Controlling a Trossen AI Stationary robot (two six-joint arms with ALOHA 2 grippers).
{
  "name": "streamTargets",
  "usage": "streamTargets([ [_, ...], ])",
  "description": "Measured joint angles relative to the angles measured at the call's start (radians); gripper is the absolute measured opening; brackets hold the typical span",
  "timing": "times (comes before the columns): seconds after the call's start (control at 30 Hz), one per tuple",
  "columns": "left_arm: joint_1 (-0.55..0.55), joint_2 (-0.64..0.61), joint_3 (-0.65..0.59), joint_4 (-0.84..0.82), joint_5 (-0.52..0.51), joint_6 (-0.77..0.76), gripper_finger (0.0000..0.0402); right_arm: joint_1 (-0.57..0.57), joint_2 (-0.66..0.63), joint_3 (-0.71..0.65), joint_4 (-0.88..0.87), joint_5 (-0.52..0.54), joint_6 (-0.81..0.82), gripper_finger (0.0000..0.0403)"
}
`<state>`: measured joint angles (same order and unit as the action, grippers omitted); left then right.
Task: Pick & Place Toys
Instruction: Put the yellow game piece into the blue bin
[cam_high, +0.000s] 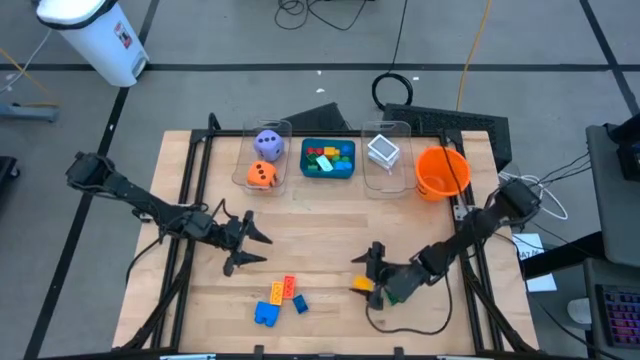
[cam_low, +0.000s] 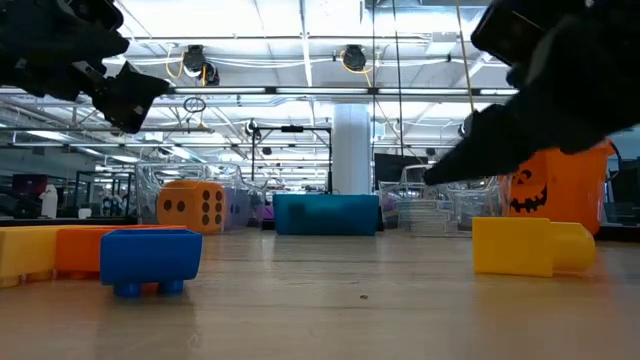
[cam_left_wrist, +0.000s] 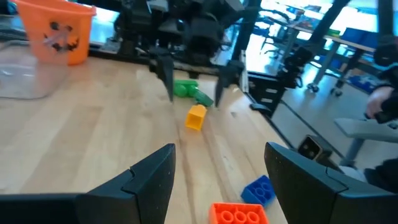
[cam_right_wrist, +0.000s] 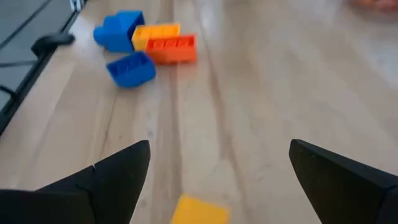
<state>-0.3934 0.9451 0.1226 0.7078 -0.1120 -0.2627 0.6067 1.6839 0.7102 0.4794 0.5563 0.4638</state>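
Small yellow plastic brick (cam_right_wrist: 200, 210): on wooden worktop (cam_high: 320, 230), just ahead of right gripper (cam_high: 372, 270), between its open fingers; left gripper (cam_high: 243, 243) open, farther.

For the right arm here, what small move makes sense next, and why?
Probably lower the right tool onto the yellow brick and close. Its fingers stand open and empty, and the brick lies loose on the table just ahead, between them.
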Motion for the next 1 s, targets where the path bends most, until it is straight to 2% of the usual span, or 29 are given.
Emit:
streamTargets([
  [0.2, -0.008, 0.0, 0.0, 0.0, -0.047, 0.034, 0.0253, 0.026, 0.081, 0.079, -0.145, -0.007, 0.069, 0.0377],
  [0.37, -0.008, 0.0, 0.0, 0.0, -0.048, 0.056, 0.0253, 0.031, 0.085, 0.116, -0.318, -0.008, 0.171, 0.0377],
  [0.53, -0.007, 0.0, 0.0, 0.0, -0.059, 0.077, 0.0253, 0.031, 0.086, 0.116, -0.381, -0.062, 0.241, 0.0373],
  [0.7, -0.006, 0.0, 0.0, 0.0, -0.082, 0.098, 0.0253, 0.031, 0.085, 0.116, -0.443, -0.064, 0.278, 0.0348],
  [1.0, 0.008, 0.0, 0.0, 0.0, -0.083, 0.108, 0.0253, 0.017, 0.083, 0.118, -0.509, -0.056, 0.284, 0.0281],
])
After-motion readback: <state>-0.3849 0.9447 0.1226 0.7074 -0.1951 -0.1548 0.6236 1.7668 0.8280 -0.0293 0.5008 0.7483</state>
